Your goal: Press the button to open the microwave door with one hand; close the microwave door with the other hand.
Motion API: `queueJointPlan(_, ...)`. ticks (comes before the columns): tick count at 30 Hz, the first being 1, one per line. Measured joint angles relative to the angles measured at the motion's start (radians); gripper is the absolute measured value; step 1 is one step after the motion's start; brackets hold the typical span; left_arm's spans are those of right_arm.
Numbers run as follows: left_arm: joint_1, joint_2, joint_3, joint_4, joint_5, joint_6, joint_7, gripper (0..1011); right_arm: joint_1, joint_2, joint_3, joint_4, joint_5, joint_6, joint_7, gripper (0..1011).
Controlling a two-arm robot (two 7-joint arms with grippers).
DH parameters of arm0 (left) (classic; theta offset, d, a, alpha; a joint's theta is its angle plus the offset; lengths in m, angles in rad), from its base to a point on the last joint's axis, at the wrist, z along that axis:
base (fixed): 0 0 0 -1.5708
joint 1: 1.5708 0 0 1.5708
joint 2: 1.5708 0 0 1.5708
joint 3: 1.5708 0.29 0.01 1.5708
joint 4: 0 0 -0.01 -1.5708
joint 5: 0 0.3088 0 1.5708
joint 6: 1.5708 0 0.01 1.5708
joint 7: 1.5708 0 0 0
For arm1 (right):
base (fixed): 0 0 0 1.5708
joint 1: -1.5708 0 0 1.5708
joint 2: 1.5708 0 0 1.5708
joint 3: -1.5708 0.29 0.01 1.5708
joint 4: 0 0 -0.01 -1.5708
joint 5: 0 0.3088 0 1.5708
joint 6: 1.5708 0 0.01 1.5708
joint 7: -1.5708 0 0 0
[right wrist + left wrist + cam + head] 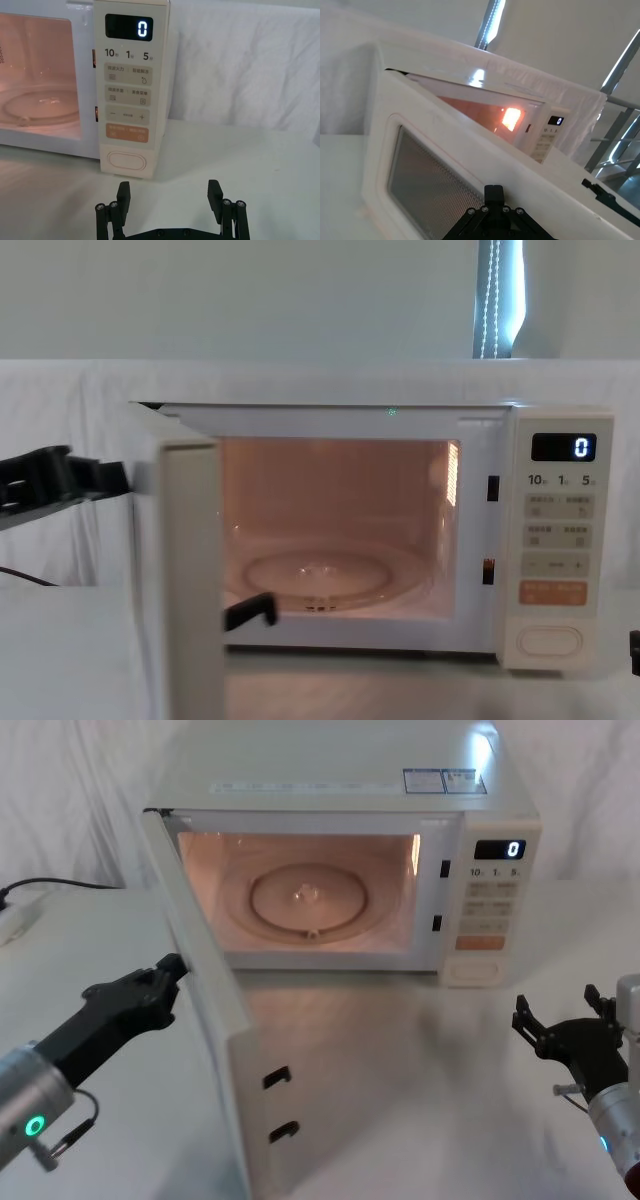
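The door (pixel 205 1010) stands swung wide, cavity lit. The left end effector (pixel 172 967), its fingers together, touches the door's outer face: a stiff, light hinged panel best pushed flat, not gripped. The right end effector (pixel 560 1020) waits open near the button (pixel 471 972).

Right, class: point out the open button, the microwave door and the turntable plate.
button (pixel 128 161): right wrist view, centre of the pill-shaped key.
microwave door (pixel 262 1115): head view, inner face of the open door.
turntable plate (pixel 310 898): head view, middle of the glass plate.
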State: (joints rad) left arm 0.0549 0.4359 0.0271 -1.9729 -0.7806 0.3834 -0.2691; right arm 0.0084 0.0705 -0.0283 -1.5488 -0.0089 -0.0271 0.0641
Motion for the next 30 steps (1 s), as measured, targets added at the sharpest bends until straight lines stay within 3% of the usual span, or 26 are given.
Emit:
queueJointPlan(13,-0.121,-0.022,0.135,0.056,0.02,-0.003,0.054,0,0.0,0.0,0.0,0.0,0.0,0.0,0.0,1002)
queueJointPlan(30,-0.265,-0.069,0.252,0.154,0.043,-0.026,0.121,0,0.0,0.0,0.0,0.0,0.0,0.0,0.0,1002)
